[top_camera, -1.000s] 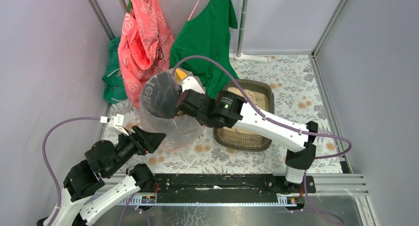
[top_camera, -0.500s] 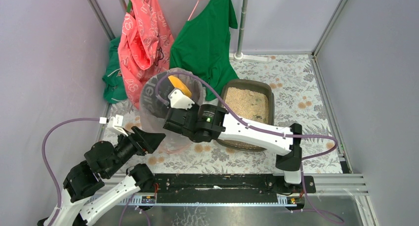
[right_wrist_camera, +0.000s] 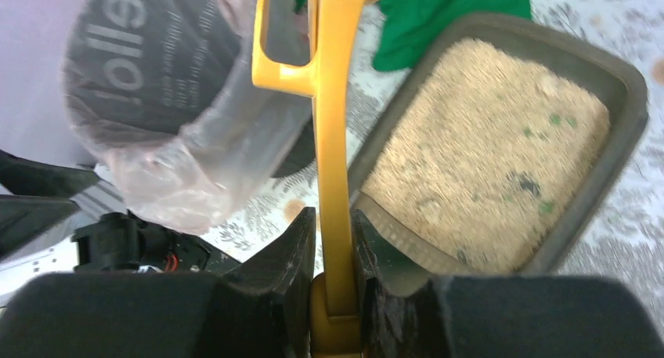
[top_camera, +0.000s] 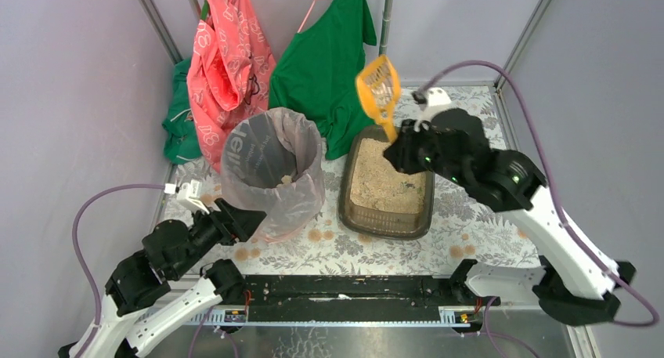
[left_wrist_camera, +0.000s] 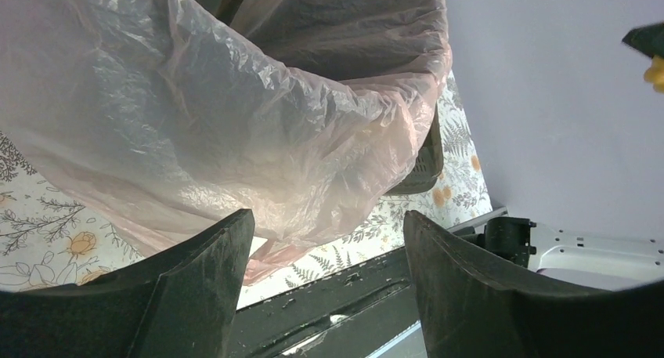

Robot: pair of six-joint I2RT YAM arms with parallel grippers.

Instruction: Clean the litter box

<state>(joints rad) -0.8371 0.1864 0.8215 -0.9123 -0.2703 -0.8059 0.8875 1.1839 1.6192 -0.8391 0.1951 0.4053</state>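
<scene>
Above the far end of the litter box (top_camera: 385,226), the right hand (top_camera: 398,145) now carries the yellow scoop (top_camera: 377,88), slotted head pointing up and away from the hand, fingers pinched tight on the handle. A second ago this hand was stretched across to its left with the scoop head dipped into the mouth of the bin (top_camera: 243,150). Half a second ago it was still over that bin. Now the whole arm has swung back, and the bin stands uncovered, well off to the hand's left. A little beige heap (top_camera: 286,179) shows at the bottom of the bin and the scoop head looks empty (as far as the slots let one judge). My reading is that one load has just been tipped out and the hand is coming back for another. The litter box has not moved: it lies on the flowered table (top_camera: 454,234) directly below the right hand. The wrist view shows dark clumps (right_wrist_camera: 529,186) and a few green specks (right_wrist_camera: 554,120) left in the sand, so the cleaning is not finished. The left hand (top_camera: 244,217) has kept its place, fingers spread wide and holding nothing, with the bin's crinkled bag (left_wrist_camera: 235,99) just beyond its fingertips.
</scene>
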